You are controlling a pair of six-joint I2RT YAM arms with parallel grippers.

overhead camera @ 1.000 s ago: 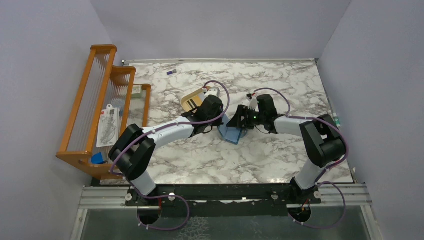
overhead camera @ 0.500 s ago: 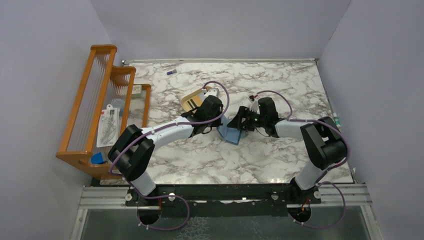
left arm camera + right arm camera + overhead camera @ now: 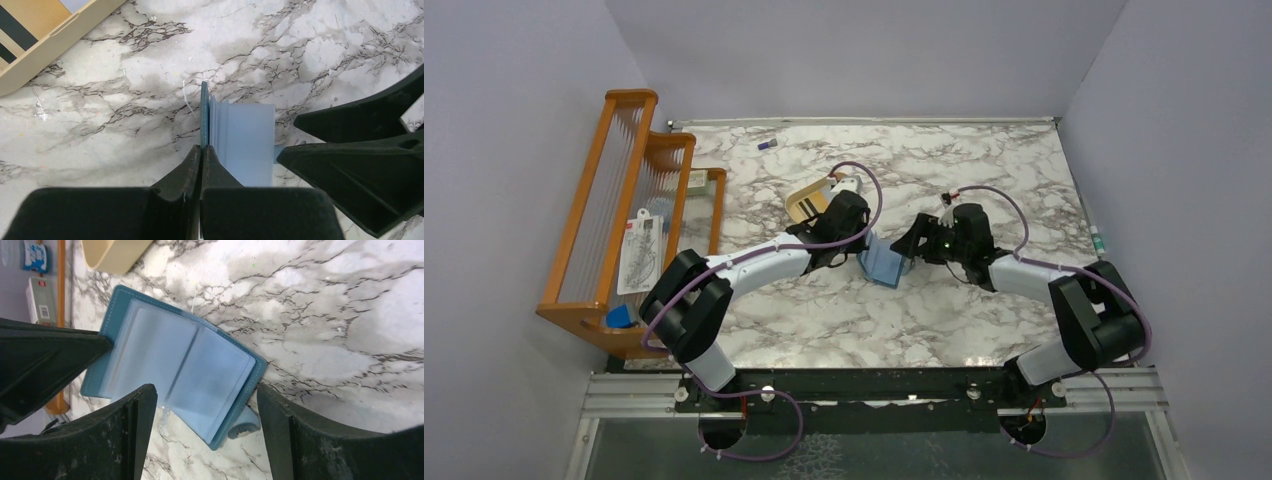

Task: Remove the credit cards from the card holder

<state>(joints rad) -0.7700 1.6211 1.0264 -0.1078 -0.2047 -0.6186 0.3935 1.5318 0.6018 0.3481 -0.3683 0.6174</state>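
Right tool (image 3: 205,390) has backed off, spread wide; left tool (image 3: 201,150) pinches card holder (image 3: 200,367).

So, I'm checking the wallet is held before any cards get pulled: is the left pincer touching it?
Touching. The left wrist view shows the left pincer shut on the teal cover edge of the wallet, with no gap.
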